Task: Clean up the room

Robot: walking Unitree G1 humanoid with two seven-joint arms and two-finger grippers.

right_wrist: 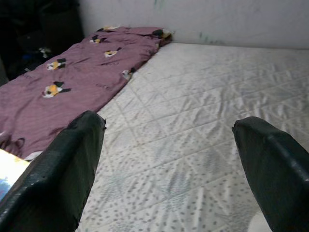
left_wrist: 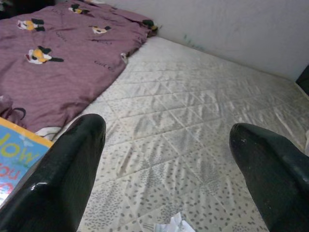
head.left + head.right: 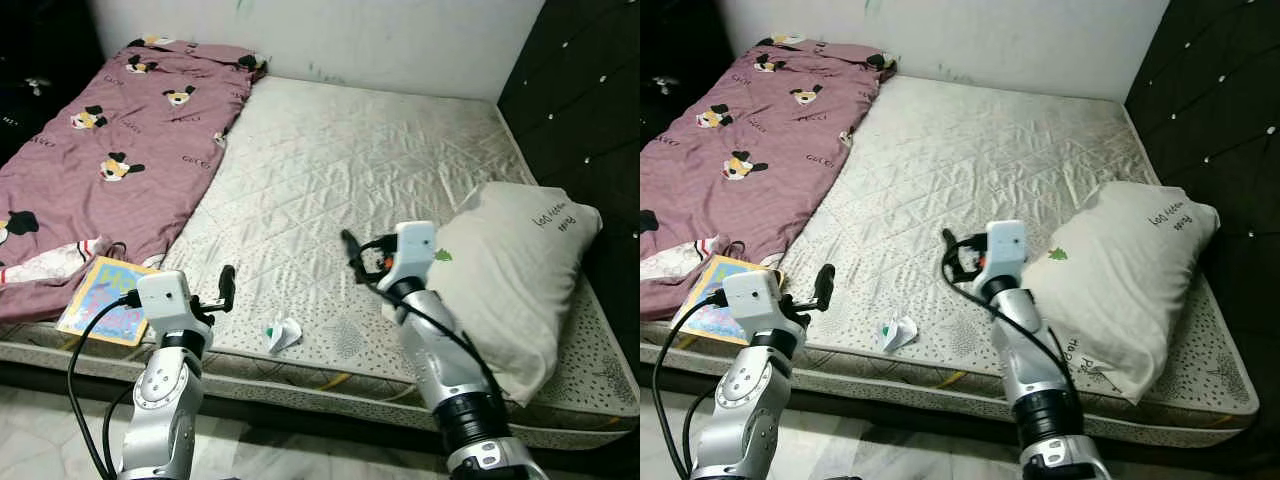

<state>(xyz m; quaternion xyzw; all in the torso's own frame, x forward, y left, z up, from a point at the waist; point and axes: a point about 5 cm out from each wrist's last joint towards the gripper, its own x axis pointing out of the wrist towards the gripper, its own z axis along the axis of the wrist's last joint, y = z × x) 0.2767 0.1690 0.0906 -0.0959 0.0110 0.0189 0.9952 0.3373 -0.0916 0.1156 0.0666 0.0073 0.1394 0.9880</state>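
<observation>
Crumpled paper (image 3: 282, 334) is lying near the mattress (image 3: 350, 180) front edge, between my grippers; I'm holding left gripper (image 3: 227, 285) and right gripper (image 3: 351, 250) spread, both empty.

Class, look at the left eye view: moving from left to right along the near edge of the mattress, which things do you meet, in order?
Colourful book → left gripper → crumpled white paper → right gripper → white pillow.

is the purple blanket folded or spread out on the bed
Spread out. The purple blanket lies flat along the mattress's left side, its cartoon print fully showing, only rumpled at the near edge.
</observation>
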